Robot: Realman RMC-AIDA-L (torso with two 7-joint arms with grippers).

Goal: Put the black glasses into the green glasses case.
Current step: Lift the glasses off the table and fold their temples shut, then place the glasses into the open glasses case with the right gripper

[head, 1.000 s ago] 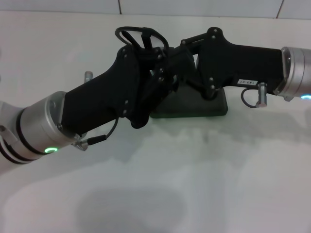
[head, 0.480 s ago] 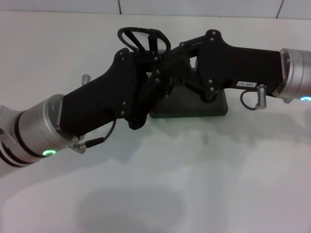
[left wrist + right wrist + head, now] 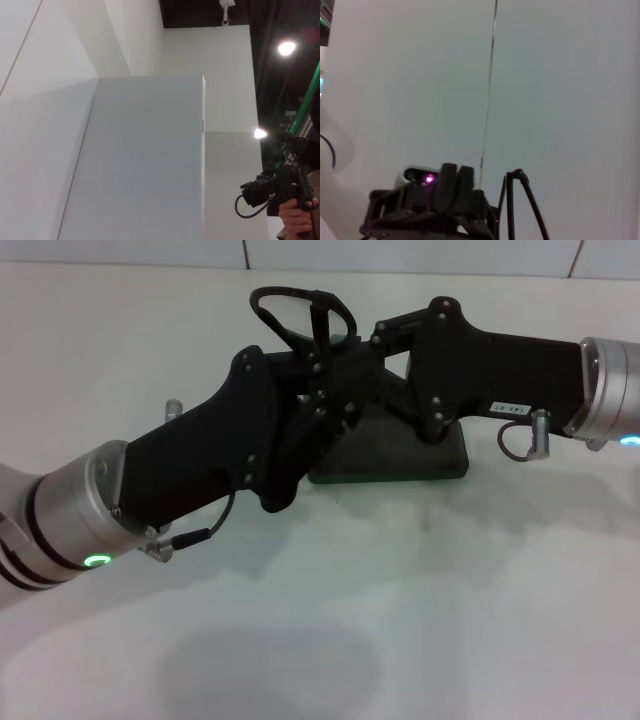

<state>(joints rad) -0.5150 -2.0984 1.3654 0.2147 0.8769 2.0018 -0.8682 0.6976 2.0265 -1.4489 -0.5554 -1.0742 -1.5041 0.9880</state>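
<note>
The black glasses (image 3: 300,312) hang in the air above the far end of the green glasses case (image 3: 420,460), lenses up and temple arms pointing down. My left gripper (image 3: 325,365) reaches in from the lower left and is shut on the glasses' temple arms. My right gripper (image 3: 368,358) comes in from the right, close against the left one, above the case. The case lies on the white table; both arms hide most of it, so its lid cannot be seen. In the right wrist view the temple arms (image 3: 517,200) stand beside the left gripper (image 3: 465,207).
The white table (image 3: 420,600) spreads in front of and beside the case. A tiled wall edge (image 3: 450,255) runs along the back. A small cable loop (image 3: 515,442) hangs from the right wrist. The left wrist view shows walls, ceiling and a person's hand holding a camera.
My left gripper has barely moved. The right arm has barely moved.
</note>
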